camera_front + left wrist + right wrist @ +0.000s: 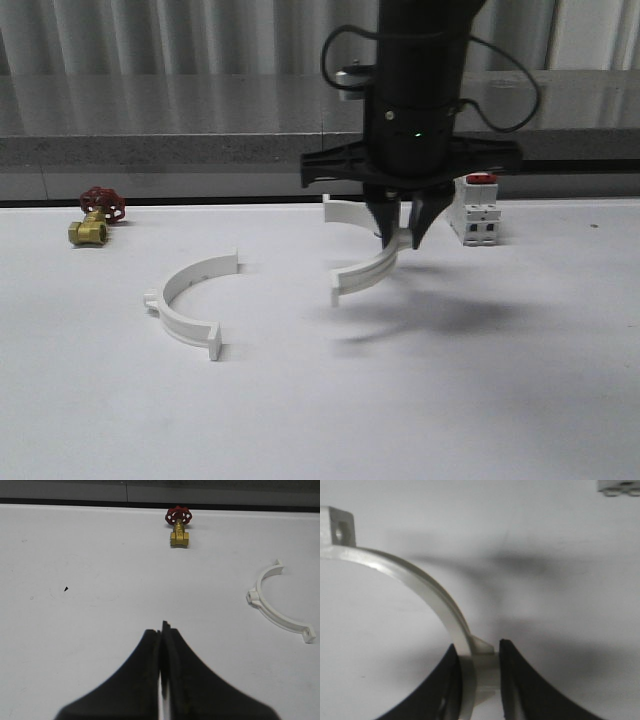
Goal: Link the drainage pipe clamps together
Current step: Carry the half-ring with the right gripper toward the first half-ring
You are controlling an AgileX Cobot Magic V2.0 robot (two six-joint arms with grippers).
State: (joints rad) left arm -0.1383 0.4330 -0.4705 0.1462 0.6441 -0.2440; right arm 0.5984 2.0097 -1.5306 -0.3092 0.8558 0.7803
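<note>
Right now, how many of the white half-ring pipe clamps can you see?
2. One half-ring lies flat on the table's left-centre, untouched. The other half-ring is gripped by the right gripper, lifted above the table in front of the breaker.

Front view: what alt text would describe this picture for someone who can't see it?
A black robot gripper holds a white half-ring pipe clamp lifted above a white table. A second half-ring clamp lies to its left, a brass valve with red handwheel sits far left, and a white breaker stands behind.
</note>
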